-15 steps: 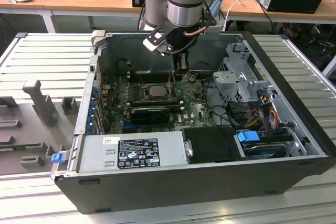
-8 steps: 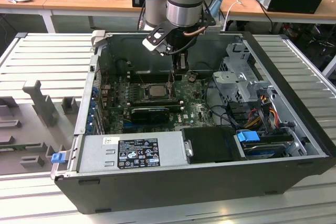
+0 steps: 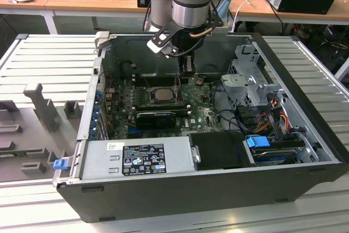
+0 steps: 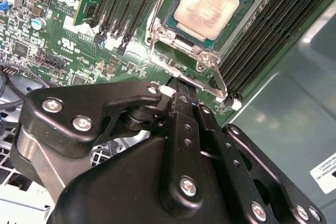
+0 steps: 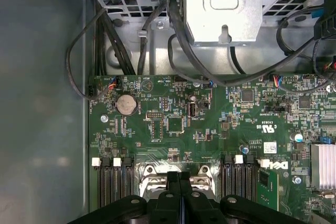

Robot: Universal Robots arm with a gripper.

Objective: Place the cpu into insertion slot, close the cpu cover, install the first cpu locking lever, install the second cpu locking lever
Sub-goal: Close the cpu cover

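With jaws clenched together, the arm hovers just beside the insertion slot (image 4: 181,40), in which the cpu (image 4: 209,3) lies seated.

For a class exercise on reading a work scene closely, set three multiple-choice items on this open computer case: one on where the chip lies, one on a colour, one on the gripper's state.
1. Where does the small, thin, pale silver-beige square cpu lie?
A. In the square, grey-rimmed insertion slot
B. On the table outside the case
C. Between the gripper's fingers

2. What colour is the flat circuit board around that slot?
A. Red
B. Green
C. Blue

3. How do the fingers of the black metal gripper stand?
A. Spread wide apart
B. Shut together
C. Clamped on a long black card

Answers:
1 A, since the second wrist view shows the chip seated inside the metal rim.
2 B, since the board is green in both wrist views.
3 B, since the first wrist view shows the two fingers meeting with no gap.
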